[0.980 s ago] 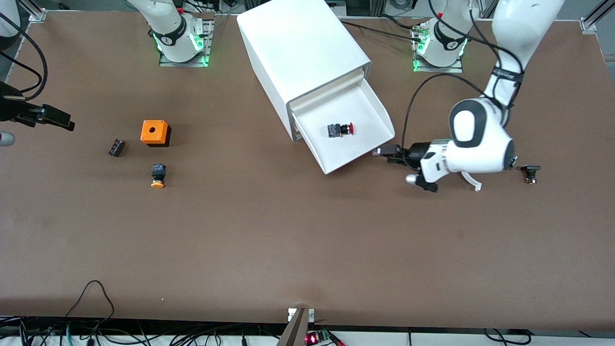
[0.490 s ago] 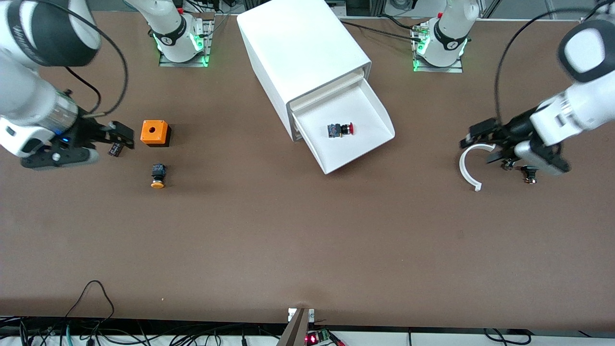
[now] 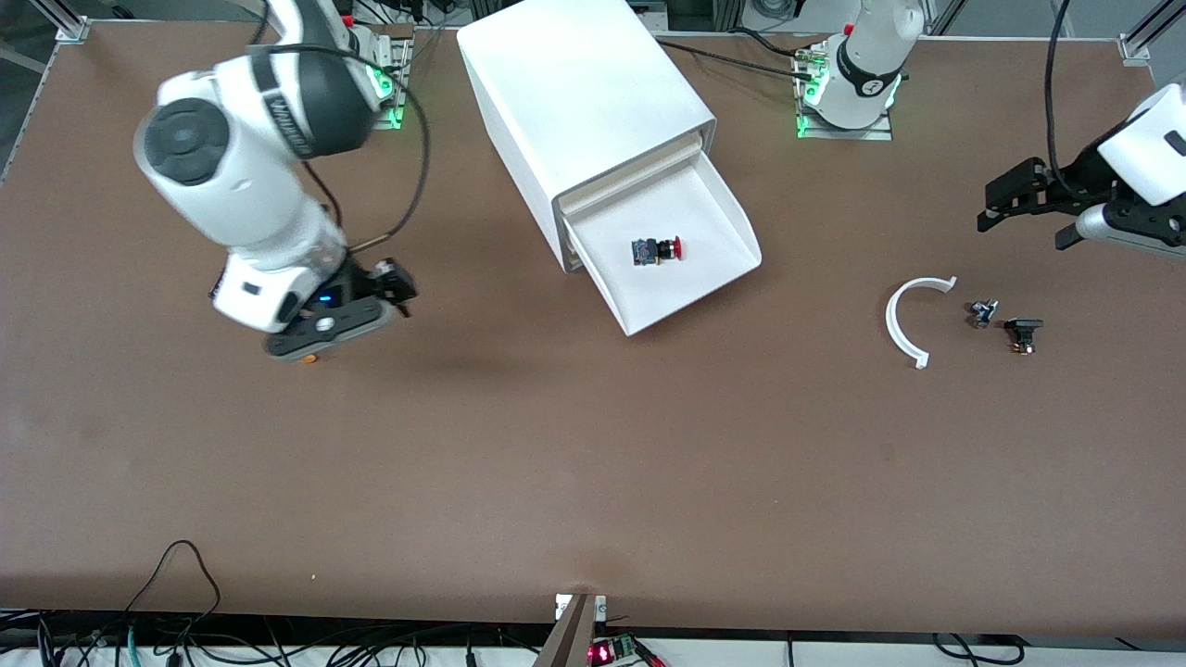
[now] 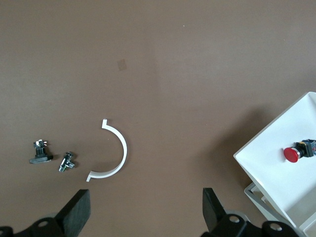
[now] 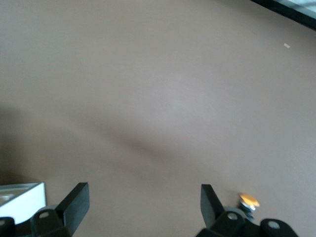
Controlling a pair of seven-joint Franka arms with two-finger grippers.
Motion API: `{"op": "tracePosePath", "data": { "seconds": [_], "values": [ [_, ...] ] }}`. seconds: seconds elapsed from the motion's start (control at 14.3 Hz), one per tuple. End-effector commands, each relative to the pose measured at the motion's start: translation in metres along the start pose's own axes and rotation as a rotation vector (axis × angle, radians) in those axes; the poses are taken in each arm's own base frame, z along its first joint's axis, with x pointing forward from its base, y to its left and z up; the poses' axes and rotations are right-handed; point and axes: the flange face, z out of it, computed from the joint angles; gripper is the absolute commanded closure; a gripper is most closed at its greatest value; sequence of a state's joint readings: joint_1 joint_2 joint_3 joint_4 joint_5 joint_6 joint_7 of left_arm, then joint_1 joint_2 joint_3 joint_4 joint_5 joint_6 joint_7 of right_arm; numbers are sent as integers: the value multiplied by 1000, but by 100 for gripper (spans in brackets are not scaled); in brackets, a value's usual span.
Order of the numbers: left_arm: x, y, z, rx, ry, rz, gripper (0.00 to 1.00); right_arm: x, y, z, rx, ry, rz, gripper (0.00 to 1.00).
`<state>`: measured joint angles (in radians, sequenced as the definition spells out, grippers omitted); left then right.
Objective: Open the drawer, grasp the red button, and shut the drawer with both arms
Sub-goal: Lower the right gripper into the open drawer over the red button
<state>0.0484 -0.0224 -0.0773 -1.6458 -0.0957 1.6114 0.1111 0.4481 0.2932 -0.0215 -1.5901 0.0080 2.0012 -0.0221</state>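
Note:
The white cabinet stands at the table's middle, near the bases. Its top drawer is pulled out, and the red-capped button lies on its side inside. My right gripper is open and empty over the table beside the orange-capped button, toward the right arm's end and well short of the drawer. In the right wrist view the gripper shows bare table between its fingers. My left gripper is open and empty, raised at the left arm's end. The left wrist view shows the drawer and button.
A white curved strip and two small dark parts lie on the table toward the left arm's end. The orange cap also shows in the right wrist view. The right arm hides the orange cube.
The left gripper has pulled back from the drawer front and risen toward its end of the table. The right arm has swung in over the orange button area. The drawer stays open.

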Motion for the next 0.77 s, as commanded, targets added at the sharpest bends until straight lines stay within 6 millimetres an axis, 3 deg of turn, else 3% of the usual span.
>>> {"op": "tracePosePath", "data": {
  "seconds": [0.0, 0.21, 0.42, 0.7],
  "values": [
    [4, 4, -1, 68, -12, -24, 0, 15, -55, 9, 19, 22, -90, 0],
    [6, 10, 0, 77, -9, -11, 0, 33, -142, 24, 54, 57, -216, 0],
    [6, 9, 0, 77, -9, -12, 0, 39, -170, 46, 86, 56, -246, 0],
    [6, 7, 0, 75, -12, -14, 0, 36, -248, 68, 160, 117, -355, 0]
  ]
}}
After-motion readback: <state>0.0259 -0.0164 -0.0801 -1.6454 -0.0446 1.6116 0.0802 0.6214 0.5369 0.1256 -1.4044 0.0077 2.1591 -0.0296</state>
